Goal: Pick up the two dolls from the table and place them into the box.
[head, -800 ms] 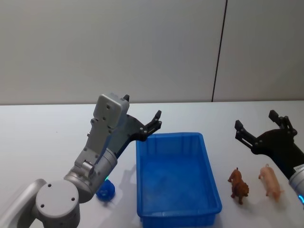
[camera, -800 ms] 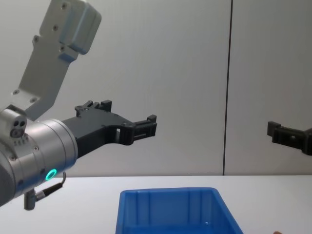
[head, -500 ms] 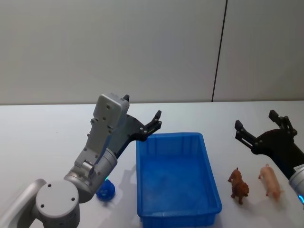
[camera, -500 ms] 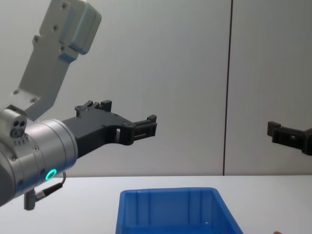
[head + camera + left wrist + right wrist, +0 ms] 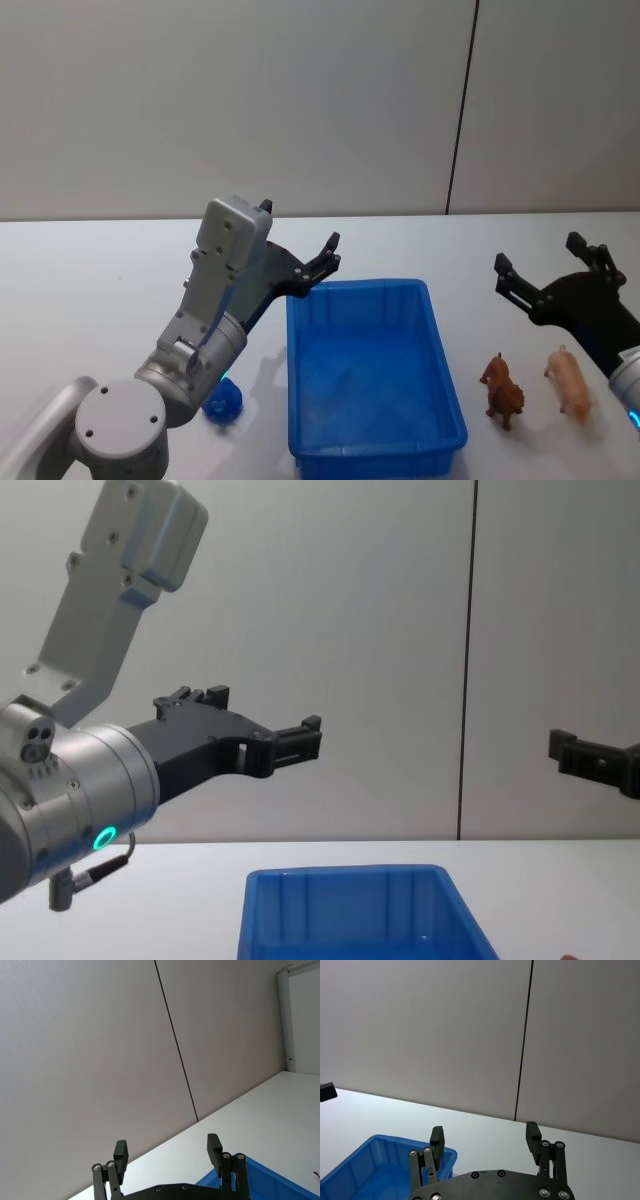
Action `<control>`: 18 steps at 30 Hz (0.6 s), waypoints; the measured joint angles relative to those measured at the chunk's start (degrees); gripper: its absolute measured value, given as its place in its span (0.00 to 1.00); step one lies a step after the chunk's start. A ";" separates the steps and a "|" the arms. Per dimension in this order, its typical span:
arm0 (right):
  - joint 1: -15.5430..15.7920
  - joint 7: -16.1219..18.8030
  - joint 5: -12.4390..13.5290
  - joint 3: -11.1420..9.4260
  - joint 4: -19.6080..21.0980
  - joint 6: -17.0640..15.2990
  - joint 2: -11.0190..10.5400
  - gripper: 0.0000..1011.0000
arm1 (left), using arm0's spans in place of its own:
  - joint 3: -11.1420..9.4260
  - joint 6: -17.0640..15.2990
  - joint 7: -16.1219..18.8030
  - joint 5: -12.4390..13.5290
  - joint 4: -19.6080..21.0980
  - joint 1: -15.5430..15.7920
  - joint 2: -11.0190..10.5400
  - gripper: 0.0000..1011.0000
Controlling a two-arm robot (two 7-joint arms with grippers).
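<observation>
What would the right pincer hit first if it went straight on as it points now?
Nothing near, it seems. The open right pincer hangs above the table, beside the box, aiming at the grey wall; the way looks free up to it, though depth is unclear.

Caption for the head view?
Open left gripper and right gripper flank the empty box; brown doll and pink doll stand on the table.

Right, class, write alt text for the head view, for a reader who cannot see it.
An empty blue box sits on a white table, with a brown toy animal and a pink toy pig beside it on its right. The open left gripper hangs by the box's far-left corner, the open right gripper behind the toys.
</observation>
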State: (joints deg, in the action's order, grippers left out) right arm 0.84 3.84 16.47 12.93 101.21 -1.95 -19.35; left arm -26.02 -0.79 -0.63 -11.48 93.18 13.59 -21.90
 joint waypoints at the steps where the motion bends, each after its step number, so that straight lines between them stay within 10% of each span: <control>1: 0.02 0.02 0.02 -0.05 -0.01 -0.01 -0.05 0.99 | 0.00 0.00 0.00 0.00 0.00 0.00 0.00 0.99; 18: 2.69 0.91 1.88 -2.20 -0.70 -2.70 -3.48 0.99 | 0.00 0.00 0.01 0.00 0.00 0.00 0.00 0.99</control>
State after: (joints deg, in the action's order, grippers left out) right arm 3.54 4.75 18.34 10.73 100.51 -4.66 -22.83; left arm -26.03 -0.79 -0.62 -11.48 93.17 13.59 -21.89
